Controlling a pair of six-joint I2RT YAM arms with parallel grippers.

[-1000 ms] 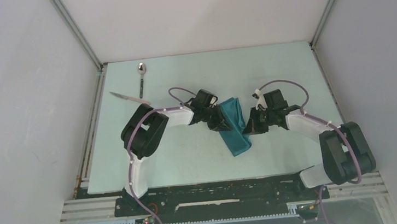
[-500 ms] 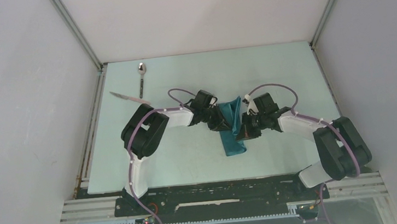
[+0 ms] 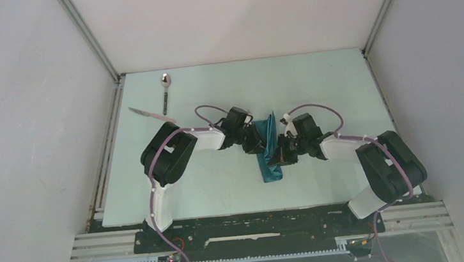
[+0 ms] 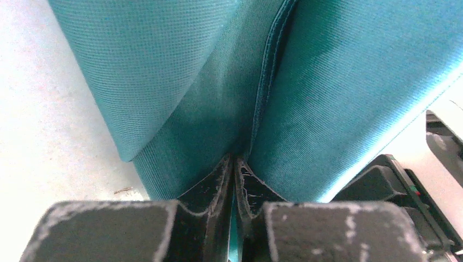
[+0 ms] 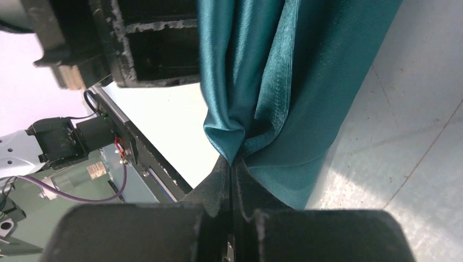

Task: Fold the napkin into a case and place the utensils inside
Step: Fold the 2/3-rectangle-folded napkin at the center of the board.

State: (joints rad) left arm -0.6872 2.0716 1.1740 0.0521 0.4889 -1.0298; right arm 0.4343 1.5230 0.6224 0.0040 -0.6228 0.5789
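Pinching the napkin [image 3: 270,171]: left gripper [image 4: 233,164] and right gripper [image 5: 230,164], both clamped on it. Long axis runs near-to-far.

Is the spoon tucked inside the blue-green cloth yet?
No, the spoon lies bare on the table near its far left corner, well apart from the napkin.
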